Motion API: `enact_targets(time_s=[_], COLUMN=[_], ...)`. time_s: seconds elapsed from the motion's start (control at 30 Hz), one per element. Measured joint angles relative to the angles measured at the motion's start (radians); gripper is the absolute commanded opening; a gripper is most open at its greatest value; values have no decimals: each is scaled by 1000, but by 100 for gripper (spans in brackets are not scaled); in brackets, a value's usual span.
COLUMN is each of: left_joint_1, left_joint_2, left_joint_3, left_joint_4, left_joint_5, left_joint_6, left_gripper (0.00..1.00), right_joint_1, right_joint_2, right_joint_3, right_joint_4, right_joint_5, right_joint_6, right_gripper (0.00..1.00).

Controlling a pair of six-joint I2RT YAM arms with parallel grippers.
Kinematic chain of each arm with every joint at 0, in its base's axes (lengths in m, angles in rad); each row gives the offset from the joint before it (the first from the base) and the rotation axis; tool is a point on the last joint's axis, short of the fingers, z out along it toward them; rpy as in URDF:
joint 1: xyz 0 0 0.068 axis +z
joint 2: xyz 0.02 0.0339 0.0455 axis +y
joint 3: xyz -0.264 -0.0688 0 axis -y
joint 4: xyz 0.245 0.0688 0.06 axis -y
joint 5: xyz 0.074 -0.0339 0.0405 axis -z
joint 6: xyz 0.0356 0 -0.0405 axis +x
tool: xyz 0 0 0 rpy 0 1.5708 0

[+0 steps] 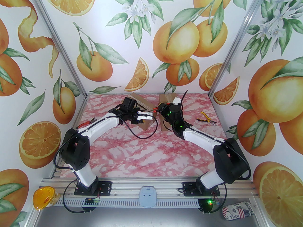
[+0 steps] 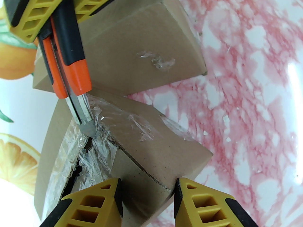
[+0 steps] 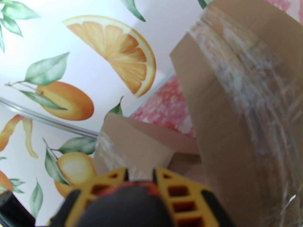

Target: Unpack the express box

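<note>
Table (image 1: 151, 155) carries the express box (image 2: 161, 136) at its far centre.
Left end effector (image 2: 148, 185) straddles a box corner at a narrow gap; grip cannot be confirmed. Right end effector (image 3: 140, 175) is clamped on an orange-and-black utility knife (image 2: 68, 46), whose blade (image 2: 86, 124) tip sits in torn clear tape (image 2: 99, 150) at the flap seam.

Pink marbled table (image 1: 151, 155) here: a taped cardboard box (image 1: 144, 124) sits beside a second box (image 1: 167, 98) toward the back, yellow-handled pliers (image 1: 205, 119) off right, red-handled tool (image 1: 86, 124) far left.
</note>
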Motion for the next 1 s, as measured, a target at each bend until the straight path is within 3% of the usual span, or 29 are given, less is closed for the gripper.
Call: enact_targets(time_s=[0.37,0.63,0.77,1.0], left_joint_1=[-14,-20,-21,-21], left_joint_2=[4,5,17,43], left_joint_3=[0,-6,-8,9], left_joint_4=[21,61,112,121], left_joint_5=[6,-16,-58,-83], left_joint_6=[-134,-246,-264,-184], left_gripper=[37,57,67,68], right_joint_1=[12,12,22,41], right_joint_2=[-47,-53,-53,-45], right_joint_3=[-10,-12,-16,-19], right_joint_4=[-89,-117,-119,-121], right_joint_5=[70,67,5,-27], right_joint_6=[92,187,229,263], right_gripper=[0,0,0,0])
